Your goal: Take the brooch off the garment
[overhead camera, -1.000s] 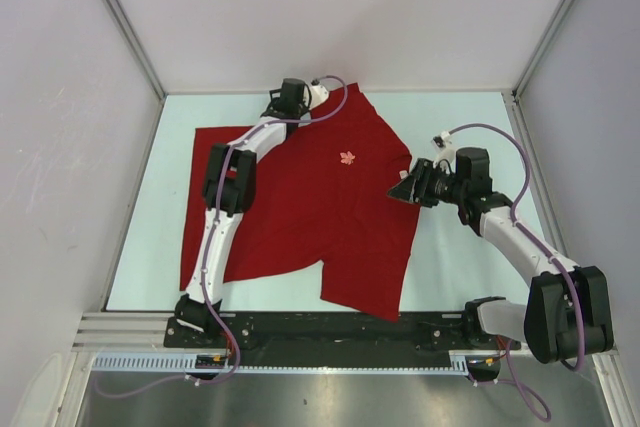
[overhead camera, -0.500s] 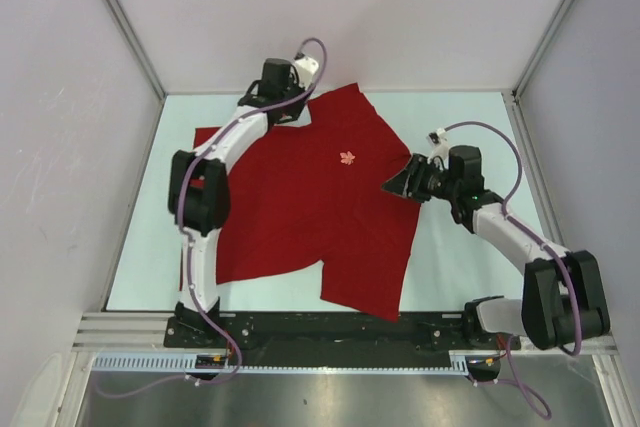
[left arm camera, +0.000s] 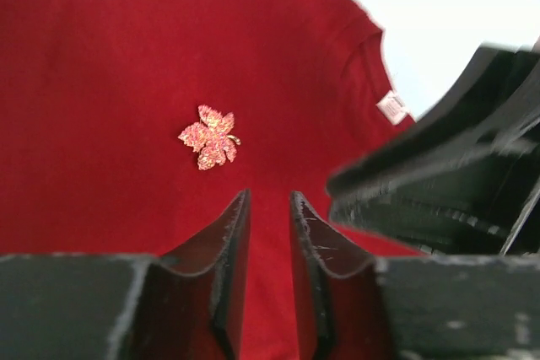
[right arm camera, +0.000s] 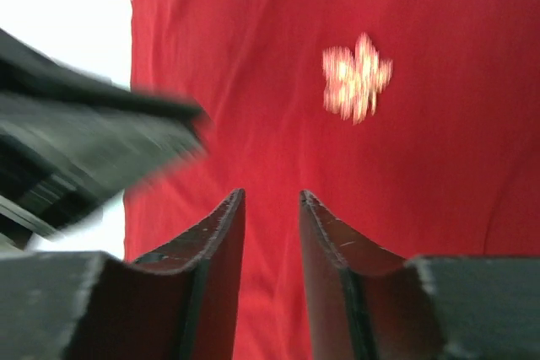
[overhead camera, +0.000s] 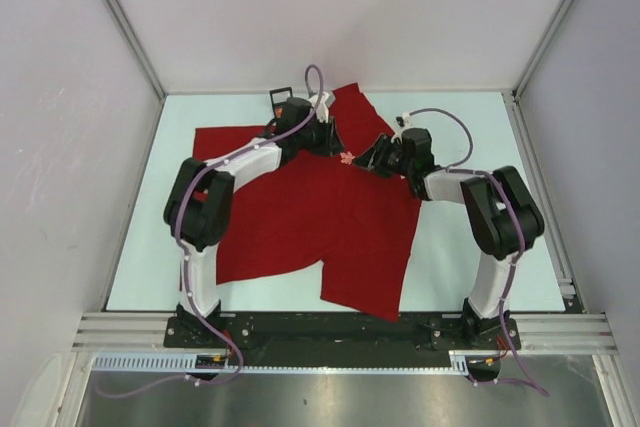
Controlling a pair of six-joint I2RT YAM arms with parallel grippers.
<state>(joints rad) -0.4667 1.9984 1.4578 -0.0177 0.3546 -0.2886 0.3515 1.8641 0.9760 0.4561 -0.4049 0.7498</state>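
Note:
The garment (overhead camera: 300, 207) is a red T-shirt spread flat on the table. The brooch (overhead camera: 347, 157), a small pink-gold leaf shape, is pinned on its upper right part. My left gripper (overhead camera: 333, 141) hovers just left of and behind the brooch, and my right gripper (overhead camera: 367, 159) just right of it. In the left wrist view the brooch (left arm camera: 209, 137) lies a little ahead and left of my left gripper (left arm camera: 270, 198), which is open on nothing. In the right wrist view the blurred brooch (right arm camera: 356, 77) lies ahead and right of my right gripper (right arm camera: 272, 196), also open and empty.
A white tag (left arm camera: 391, 107) sits at the shirt's edge by the pale tabletop (overhead camera: 470, 257). Each gripper shows in the other's wrist view as a dark blurred mass. White walls and metal frame posts enclose the table on three sides.
Both grippers have closed in on the brooch: the left swung from the shirt's back edge toward it, and the right moved left from the shirt's right edge. Both pairs of jaws have narrowed.

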